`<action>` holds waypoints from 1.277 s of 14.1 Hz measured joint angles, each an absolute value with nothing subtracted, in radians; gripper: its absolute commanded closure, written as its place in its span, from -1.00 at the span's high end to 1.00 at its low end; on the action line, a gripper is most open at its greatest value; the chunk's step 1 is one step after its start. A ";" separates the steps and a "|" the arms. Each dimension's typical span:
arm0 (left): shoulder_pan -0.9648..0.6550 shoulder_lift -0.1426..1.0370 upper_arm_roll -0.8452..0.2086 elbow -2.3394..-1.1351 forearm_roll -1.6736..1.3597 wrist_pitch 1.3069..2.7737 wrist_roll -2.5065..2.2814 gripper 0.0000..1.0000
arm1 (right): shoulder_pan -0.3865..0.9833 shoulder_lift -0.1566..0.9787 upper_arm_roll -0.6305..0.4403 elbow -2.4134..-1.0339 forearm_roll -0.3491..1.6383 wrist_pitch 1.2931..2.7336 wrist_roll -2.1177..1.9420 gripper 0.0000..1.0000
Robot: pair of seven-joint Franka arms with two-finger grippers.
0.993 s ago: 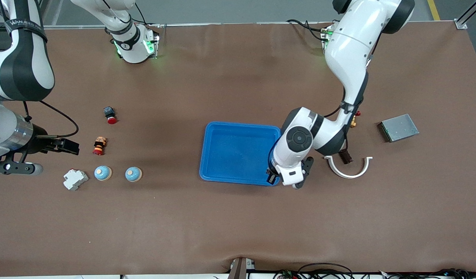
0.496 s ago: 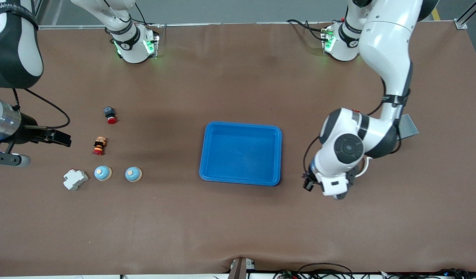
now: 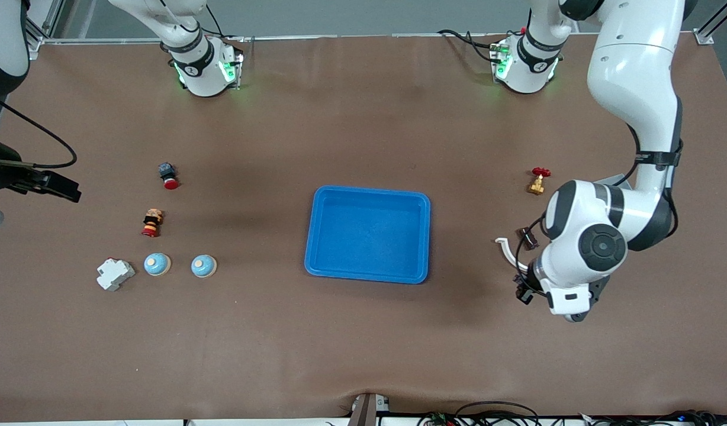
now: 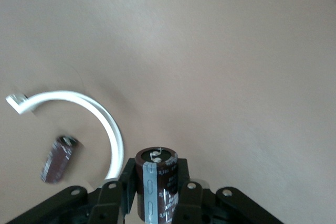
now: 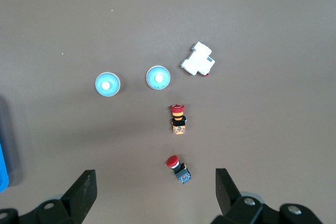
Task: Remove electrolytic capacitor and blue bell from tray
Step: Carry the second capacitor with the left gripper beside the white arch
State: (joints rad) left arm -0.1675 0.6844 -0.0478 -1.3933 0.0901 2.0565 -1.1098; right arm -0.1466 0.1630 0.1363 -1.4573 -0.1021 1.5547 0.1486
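Observation:
My left gripper (image 4: 157, 181) is shut on a dark brown capacitor (image 4: 157, 178) with a grey stripe, held upright. In the front view this capacitor (image 3: 523, 293) hangs over the bare mat toward the left arm's end, apart from the blue tray (image 3: 368, 190), which holds nothing. A second capacitor (image 3: 527, 238) lies on the mat inside a white curved clip (image 3: 505, 248). Two blue bells (image 3: 157, 264) (image 3: 203, 266) stand side by side toward the right arm's end. My right gripper (image 5: 155, 192) is open high over a red push button (image 5: 177, 168), with both bells (image 5: 107, 84) (image 5: 158, 77) below it.
Near the bells are a white breaker (image 3: 115, 274), a red-and-orange button (image 3: 152, 222) and the red push button (image 3: 168, 176). A brass valve with a red handle (image 3: 537, 181) sits beside the left arm. The arm largely hides a grey metal box (image 3: 612, 179).
The left arm has swung from the tray's corner out toward its own end of the table, carrying the capacitor. The right arm has drawn back toward the table's edge.

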 measured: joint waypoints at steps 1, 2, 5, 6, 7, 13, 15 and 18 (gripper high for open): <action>-0.155 0.686 -0.048 -1.399 0.092 2.056 -1.095 -1.00 | -0.143 0.163 0.133 -1.459 -0.102 1.555 0.149 1.00; -0.145 0.691 -0.048 -1.404 0.098 2.055 -1.085 -1.00 | -0.134 0.163 0.122 -1.460 -0.102 1.555 0.149 1.00; -0.124 0.717 -0.048 -1.412 0.106 2.055 -1.081 -1.00 | -0.111 0.163 0.095 -1.461 -0.102 1.555 0.149 1.00; -0.118 0.725 -0.048 -1.413 0.106 2.055 -1.081 -1.00 | -0.103 0.163 0.087 -1.461 -0.101 1.555 0.149 1.00; -0.111 0.733 -0.048 -1.413 0.106 2.055 -1.081 -1.00 | -0.090 0.163 0.075 -1.461 -0.101 1.556 0.149 1.00; -0.083 0.767 -0.049 -1.413 0.102 2.058 -1.083 -1.00 | -0.001 0.164 -0.011 -1.462 -0.101 1.559 0.150 1.00; -0.083 0.780 -0.049 -1.413 0.097 2.068 -1.099 -1.00 | 0.003 0.164 -0.016 -1.462 -0.096 1.561 0.149 1.00; -0.081 0.799 -0.049 -1.413 0.090 2.108 -1.144 -1.00 | 0.003 0.155 -0.025 -1.458 -0.060 1.564 0.149 1.00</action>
